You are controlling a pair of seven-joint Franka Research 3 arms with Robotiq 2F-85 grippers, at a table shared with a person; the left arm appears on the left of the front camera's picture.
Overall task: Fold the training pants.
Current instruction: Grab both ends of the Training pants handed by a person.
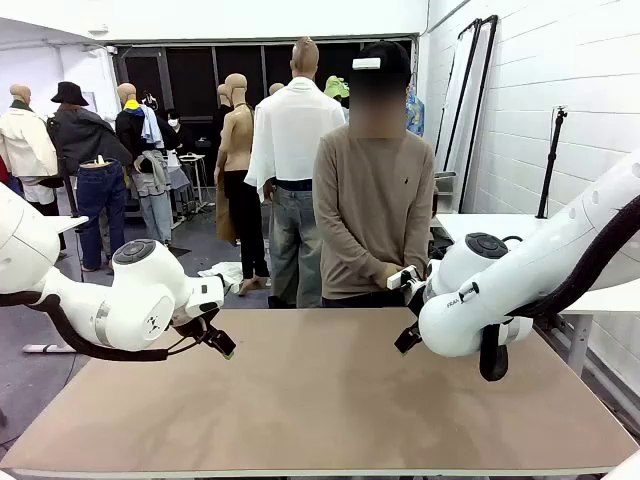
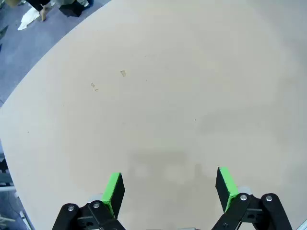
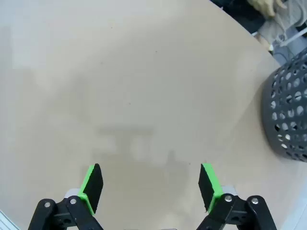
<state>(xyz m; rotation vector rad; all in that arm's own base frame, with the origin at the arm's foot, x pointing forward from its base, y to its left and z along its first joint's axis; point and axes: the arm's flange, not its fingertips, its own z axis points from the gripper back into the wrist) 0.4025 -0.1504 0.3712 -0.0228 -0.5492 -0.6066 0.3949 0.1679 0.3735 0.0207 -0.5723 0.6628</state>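
Observation:
The training pants are out of view. My left gripper [image 1: 226,346] hangs low over the left part of the tan table [image 1: 320,410], open, with nothing between its green pads [image 2: 114,189]. The left wrist view has this gripper [image 2: 168,186] above bare tabletop [image 2: 182,96]. My right gripper [image 1: 406,342] hovers over the right part of the table, also open and empty. From its own wrist camera, the right gripper [image 3: 149,186] looks down on bare board [image 3: 120,81].
A person [image 1: 372,200] stands at the far edge, hands held low in front. A dark grey perforated basket [image 3: 288,110] stands on the table near the right gripper. A hand [image 3: 265,5] and some pale grey cloth [image 3: 269,31] lie past the table edge.

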